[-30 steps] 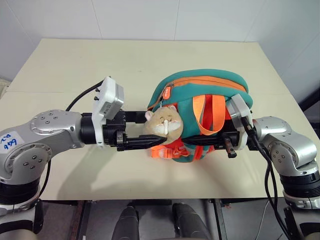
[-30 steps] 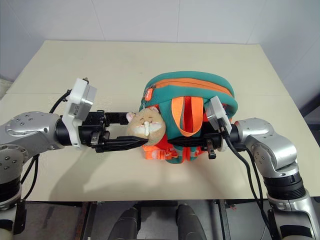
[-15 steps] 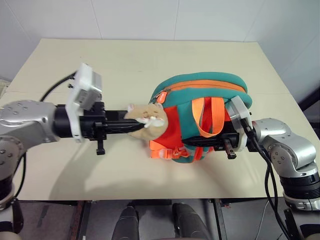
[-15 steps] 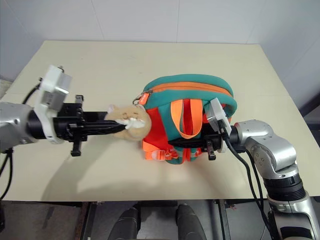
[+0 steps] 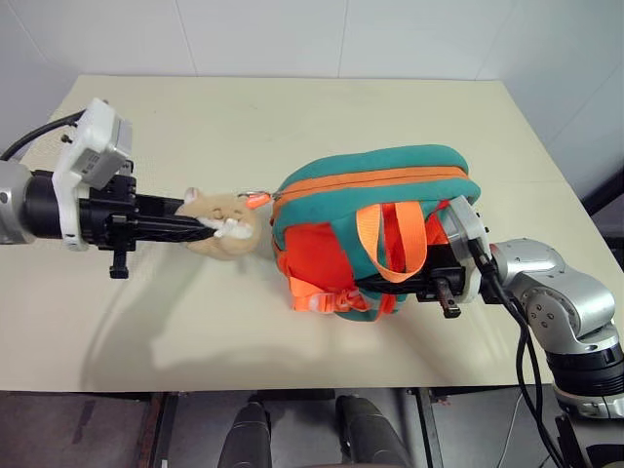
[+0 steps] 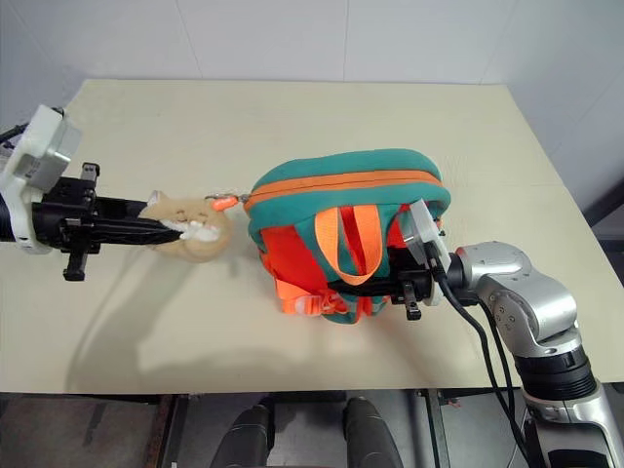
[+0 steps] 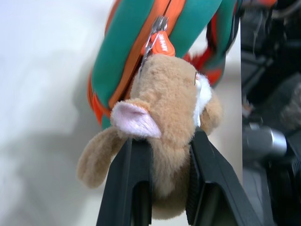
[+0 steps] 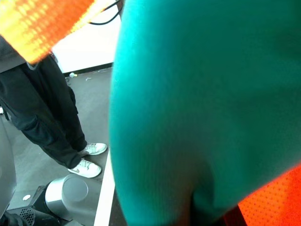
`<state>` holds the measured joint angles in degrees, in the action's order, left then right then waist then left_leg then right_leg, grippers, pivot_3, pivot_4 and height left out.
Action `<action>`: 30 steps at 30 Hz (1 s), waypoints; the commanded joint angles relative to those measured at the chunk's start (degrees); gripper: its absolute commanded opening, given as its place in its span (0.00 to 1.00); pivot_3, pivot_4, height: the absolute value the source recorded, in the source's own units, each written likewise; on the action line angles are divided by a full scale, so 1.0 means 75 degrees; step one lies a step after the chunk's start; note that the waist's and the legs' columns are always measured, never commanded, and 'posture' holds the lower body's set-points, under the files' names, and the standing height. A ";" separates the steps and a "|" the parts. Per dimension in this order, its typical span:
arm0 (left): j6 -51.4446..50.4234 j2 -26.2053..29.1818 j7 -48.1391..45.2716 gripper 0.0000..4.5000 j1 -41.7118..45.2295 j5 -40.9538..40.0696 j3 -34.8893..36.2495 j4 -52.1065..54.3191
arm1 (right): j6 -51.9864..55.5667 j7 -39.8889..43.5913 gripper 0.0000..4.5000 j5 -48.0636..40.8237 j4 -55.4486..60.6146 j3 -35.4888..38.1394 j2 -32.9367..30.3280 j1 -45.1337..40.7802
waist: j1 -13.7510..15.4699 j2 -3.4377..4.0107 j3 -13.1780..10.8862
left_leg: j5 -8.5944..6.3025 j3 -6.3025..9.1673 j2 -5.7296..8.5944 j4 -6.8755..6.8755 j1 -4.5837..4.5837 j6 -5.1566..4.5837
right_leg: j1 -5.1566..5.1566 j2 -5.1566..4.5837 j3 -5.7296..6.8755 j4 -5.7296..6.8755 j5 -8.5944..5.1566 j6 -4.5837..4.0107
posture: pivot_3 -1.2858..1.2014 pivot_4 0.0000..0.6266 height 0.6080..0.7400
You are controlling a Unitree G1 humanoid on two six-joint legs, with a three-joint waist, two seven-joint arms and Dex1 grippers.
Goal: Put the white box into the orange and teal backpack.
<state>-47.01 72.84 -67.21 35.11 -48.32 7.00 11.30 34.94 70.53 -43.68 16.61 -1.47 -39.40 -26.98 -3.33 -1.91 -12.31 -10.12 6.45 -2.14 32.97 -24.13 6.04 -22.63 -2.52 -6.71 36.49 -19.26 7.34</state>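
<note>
The orange and teal backpack stands on the table, orange straps facing me. Its tan plush toy charm is stretched out to the left on its orange zipper pull. My left gripper is shut on the charm; the left wrist view shows a black finger pressing each side of the plush. At the pack's lower right, my right gripper reaches in under the orange strap loop and is shut on the backpack; teal fabric sits right against its camera. The white box is out of view.
The cream table reaches back to a white wall, with its front edge just below the backpack. A person's dark trousers and white shoes stand on the floor beside the table in the right wrist view.
My left gripper closed on the plush charm and pulled it out to the left. The backpack slid and leaned left with it. The right gripper stayed where it was.
</note>
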 commanded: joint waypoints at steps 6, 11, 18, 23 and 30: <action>0.1507 0.0039 -0.1781 0.10 0.0988 0.2445 -0.1820 -0.1683 | 0.0004 -0.0231 0.00 -0.0232 0.0286 0.0208 0.0163 -0.0030 | -0.0003 0.0002 -0.0001 | 0.0000 -0.0003 -0.0001 -0.0004 -0.0003 0.0000 | -0.0003 0.0001 -0.0001 0.0001 -0.0001 0.0000 | 0.52 0.24 1.00; 0.2234 -0.0495 -0.2304 0.10 0.1774 0.3626 -0.2651 -0.2671 | 0.0003 -0.0301 0.00 -0.0220 0.0289 0.0205 0.0188 -0.0057 | 0.0004 0.0002 -0.0001 | -0.0001 -0.0002 -0.0001 -0.0003 -0.0004 -0.0001 | -0.0004 0.0001 0.0001 0.0010 0.0010 0.0033 | 0.52 0.24 1.00; 0.3059 -0.1438 -0.2323 0.10 0.2252 0.4913 -0.3296 -0.3779 | 0.0068 -0.0436 0.00 -0.0263 0.0334 0.0204 0.0234 -0.0071 | 0.0003 0.0002 0.0000 | -0.0001 0.0000 0.0000 -0.0001 0.0000 -0.0003 | -0.0007 0.0001 0.0002 0.0049 0.0021 0.0091 | 0.52 0.24 1.00; 0.3513 -0.2129 -0.2202 0.10 0.2149 0.5427 -0.3487 -0.4176 | 0.0108 -0.0464 0.00 -0.0284 0.0307 0.0218 0.0243 -0.0119 | 0.0005 0.0002 -0.0001 | -0.0001 0.0005 -0.0001 0.0005 0.0002 -0.0003 | -0.0009 0.0002 0.0004 0.0068 0.0019 0.0093 | 0.52 0.24 1.00; 0.3806 -0.2660 -0.1813 0.10 0.2050 0.6126 -0.3619 -0.4641 | 0.0103 -0.0504 0.00 -0.0206 0.0234 0.0237 0.0212 -0.0194 | 0.0009 0.0002 0.0000 | -0.0001 0.0006 0.0000 0.0013 0.0004 -0.0003 | -0.0008 0.0002 0.0005 0.0077 0.0020 0.0094 | 0.52 0.24 1.00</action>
<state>-18.51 52.24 -82.29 51.41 -6.19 -19.37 -21.35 36.22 66.73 -44.38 17.58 -1.50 -37.61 -27.59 -3.26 -1.90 -12.32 -10.13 6.50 -2.14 33.08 -24.10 6.02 -22.68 -2.50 -6.68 37.08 -19.10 8.06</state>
